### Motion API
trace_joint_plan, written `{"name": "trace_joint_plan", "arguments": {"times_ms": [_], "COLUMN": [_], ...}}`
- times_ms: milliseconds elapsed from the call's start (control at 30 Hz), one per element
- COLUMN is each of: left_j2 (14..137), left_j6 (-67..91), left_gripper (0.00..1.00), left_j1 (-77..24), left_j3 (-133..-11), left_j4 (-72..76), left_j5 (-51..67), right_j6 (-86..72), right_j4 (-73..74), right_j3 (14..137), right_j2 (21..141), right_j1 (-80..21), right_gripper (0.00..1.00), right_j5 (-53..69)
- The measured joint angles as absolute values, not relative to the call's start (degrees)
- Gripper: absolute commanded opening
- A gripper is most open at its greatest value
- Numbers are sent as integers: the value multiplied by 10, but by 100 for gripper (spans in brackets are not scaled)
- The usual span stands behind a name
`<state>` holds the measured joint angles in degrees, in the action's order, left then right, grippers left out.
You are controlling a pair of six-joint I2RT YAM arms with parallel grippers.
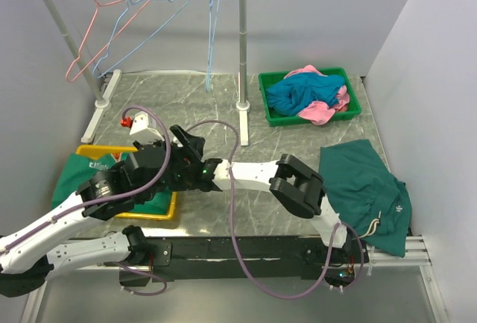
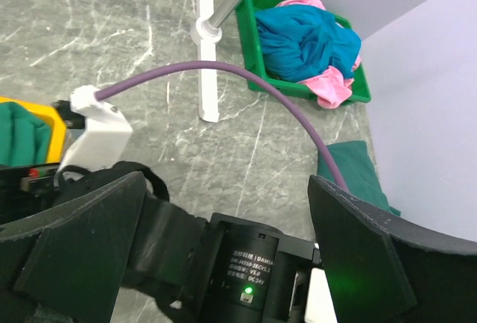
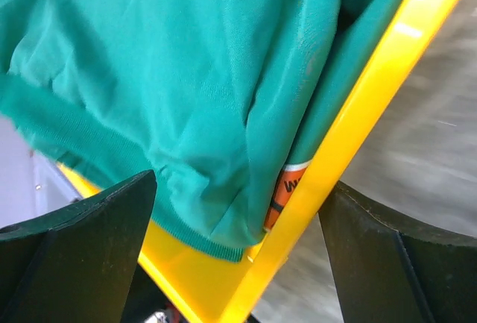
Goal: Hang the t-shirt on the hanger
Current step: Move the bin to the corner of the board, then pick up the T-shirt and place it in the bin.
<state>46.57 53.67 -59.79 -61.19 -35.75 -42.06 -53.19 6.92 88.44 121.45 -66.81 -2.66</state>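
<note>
Right wrist view: the right gripper (image 3: 238, 189) gapes wide, empty, over a yellow plastic tray (image 3: 356, 121) of dark green shirts (image 3: 171, 77); the left gripper (image 2: 223, 218) is spread too. Best swing toward 2 o'clock, where the plain teal-blue cloth t-shirt (image 1: 294, 95) lies in a green bin (image 1: 265, 101); the thin light-blue wire hanger (image 1: 211, 36) hangs at 12 o'clock.

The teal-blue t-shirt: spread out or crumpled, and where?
Crumpled: the t-shirt lies bunched in the green bin, tangled with a pink garment.
</note>
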Motion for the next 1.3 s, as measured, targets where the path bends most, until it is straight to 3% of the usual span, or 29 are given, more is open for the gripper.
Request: {"name": "trace_joint_plan", "arguments": {"times_ms": [400, 900, 1100, 1300], "left_j2": [459, 489, 486, 474], "left_j6": [536, 503, 500, 496], "left_gripper": [96, 96, 97, 96], "left_j1": [-597, -594, -593, -590], "left_j3": [-612, -636, -629, -603], "left_j4": [-375, -336, -333, -325], "left_j5": [-424, -397, -385, -375], "right_j6": [-519, -469, -446, -373], "right_j4": [55, 75, 103, 128], "right_j3": [875, 594, 486, 604], "right_j2": [1203, 828, 704, 747], "right_j1": [-686, -663, -497, -289], "right_gripper": [98, 98, 97, 94], "right_j5": [-42, -205, -185, -159]}}
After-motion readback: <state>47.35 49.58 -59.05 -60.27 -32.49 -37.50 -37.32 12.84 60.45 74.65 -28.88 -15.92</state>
